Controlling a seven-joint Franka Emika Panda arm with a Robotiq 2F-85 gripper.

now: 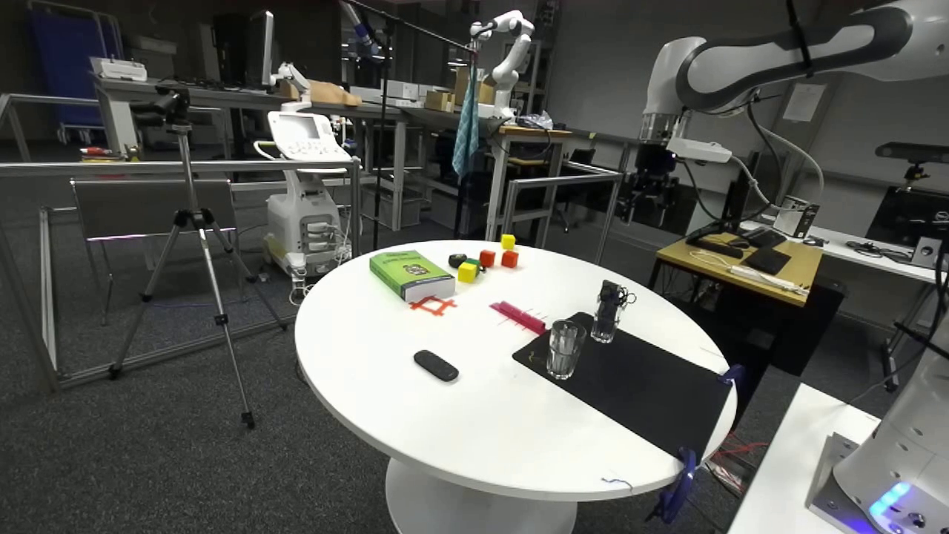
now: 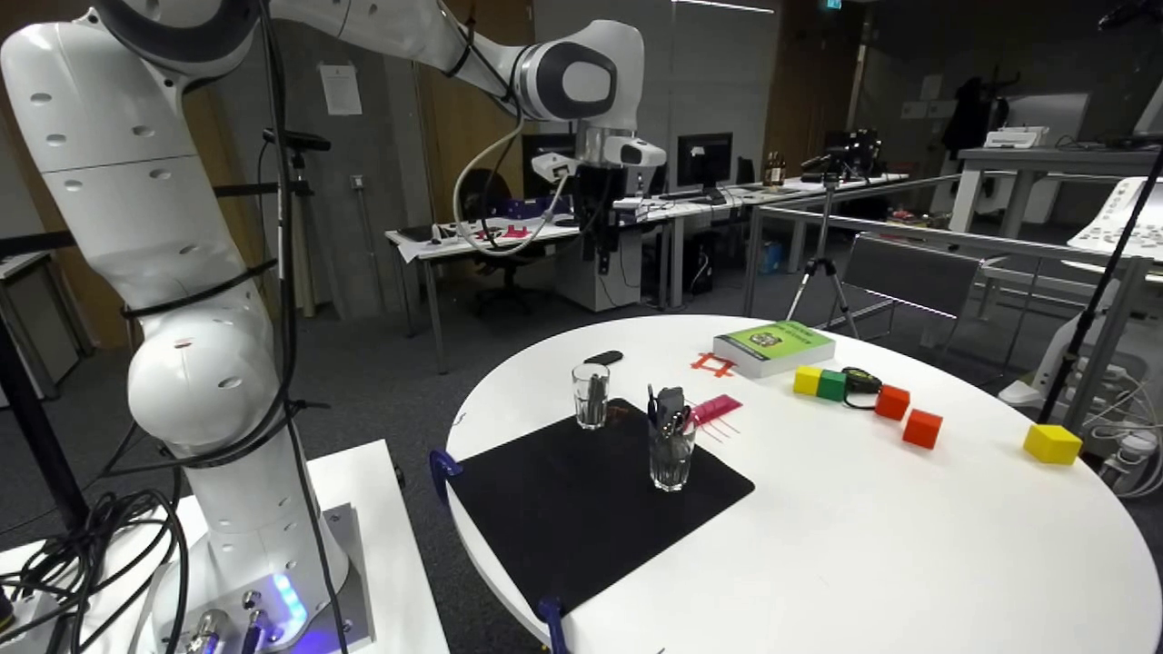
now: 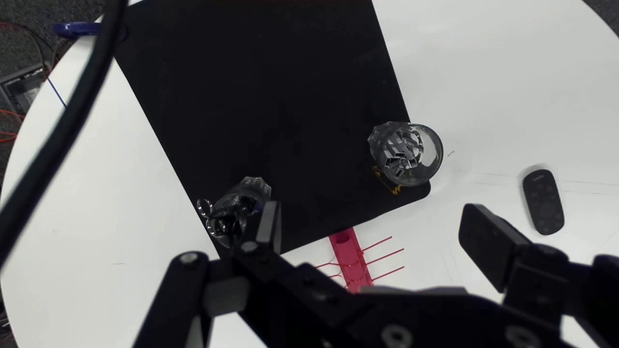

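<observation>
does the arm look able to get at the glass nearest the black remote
Probably yes: the open, empty gripper hangs above the table, and nothing in view covers the glass.

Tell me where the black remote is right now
The black remote lies on the white table, toward the right edge of the wrist view, to the right of the clear glass that stands near a corner of the black mat.

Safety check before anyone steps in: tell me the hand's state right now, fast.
Hand: open, holding nothing, raised clear of the round white table.
</observation>
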